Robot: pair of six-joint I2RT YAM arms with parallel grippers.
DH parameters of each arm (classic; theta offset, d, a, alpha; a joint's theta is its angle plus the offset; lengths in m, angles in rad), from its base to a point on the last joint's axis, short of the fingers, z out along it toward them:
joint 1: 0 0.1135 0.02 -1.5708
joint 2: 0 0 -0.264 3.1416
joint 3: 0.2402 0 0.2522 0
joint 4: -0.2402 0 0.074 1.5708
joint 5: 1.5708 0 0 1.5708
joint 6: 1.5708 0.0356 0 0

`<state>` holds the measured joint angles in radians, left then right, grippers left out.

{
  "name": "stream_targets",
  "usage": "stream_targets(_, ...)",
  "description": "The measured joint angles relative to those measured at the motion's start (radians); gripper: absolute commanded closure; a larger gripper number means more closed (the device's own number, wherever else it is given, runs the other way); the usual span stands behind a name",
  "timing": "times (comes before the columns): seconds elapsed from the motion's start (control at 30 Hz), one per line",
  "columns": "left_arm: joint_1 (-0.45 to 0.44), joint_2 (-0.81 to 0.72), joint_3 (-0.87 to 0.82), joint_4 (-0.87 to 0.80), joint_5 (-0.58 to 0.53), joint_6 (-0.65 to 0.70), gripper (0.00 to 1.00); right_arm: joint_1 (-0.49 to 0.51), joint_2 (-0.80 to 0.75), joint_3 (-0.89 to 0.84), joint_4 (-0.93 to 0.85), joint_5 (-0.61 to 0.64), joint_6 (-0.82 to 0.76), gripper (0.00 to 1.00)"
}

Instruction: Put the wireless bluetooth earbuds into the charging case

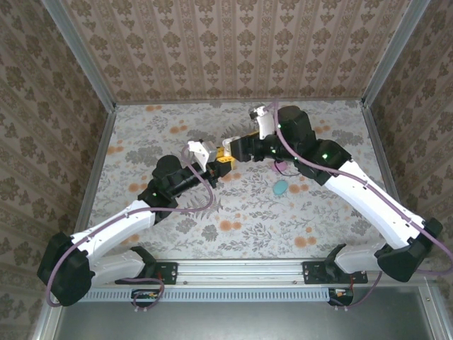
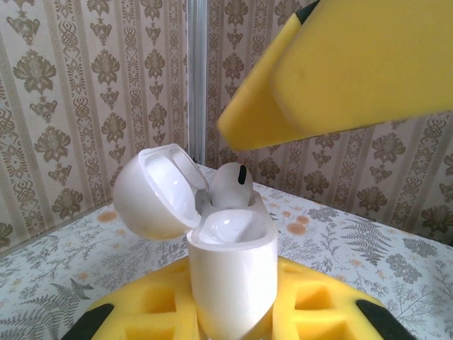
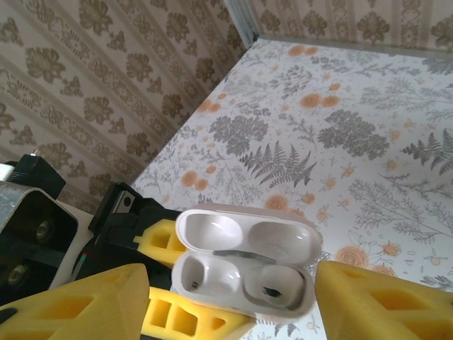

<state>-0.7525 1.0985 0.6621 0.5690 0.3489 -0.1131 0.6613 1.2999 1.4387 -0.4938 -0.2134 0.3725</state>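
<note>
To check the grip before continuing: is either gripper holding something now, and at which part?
The left gripper holds the open white charging case by its lower body; the right gripper is open, holding nothing.

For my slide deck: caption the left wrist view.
Left gripper clamps the open white charging case, one white earbud poking out, right gripper's finger overhead.

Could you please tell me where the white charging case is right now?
In the left wrist view, the white charging case stands roughly upright, lid open, gripped in the left tool, just below the open right tool.
</note>
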Motion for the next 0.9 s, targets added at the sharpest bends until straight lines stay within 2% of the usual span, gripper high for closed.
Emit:
stream_targets(0.23,0.000,-0.047,0.000,-0.013,-0.040,0.010,0.80,-0.203,-0.097,-0.136,0.054,0.026,0.176,0.44)
stream_targets(0.4,0.000,-0.127,0.004,-0.056,-0.062,0.038,0.80,-0.262,0.023,-0.188,0.044,-0.015,0.261,0.50)
stream_targets(0.53,0.000,-0.192,0.025,-0.098,-0.081,0.062,0.80,-0.235,0.209,-0.204,0.043,-0.078,0.294,0.52)
stream_targets(0.7,0.000,-0.262,0.052,-0.137,-0.098,0.089,0.80,-0.142,0.422,-0.188,0.041,-0.143,0.302,0.53)
stream_targets(0.9,0.000,-0.325,0.056,-0.197,-0.119,0.115,0.79,-0.008,0.635,-0.053,0.035,-0.209,0.298,0.53)
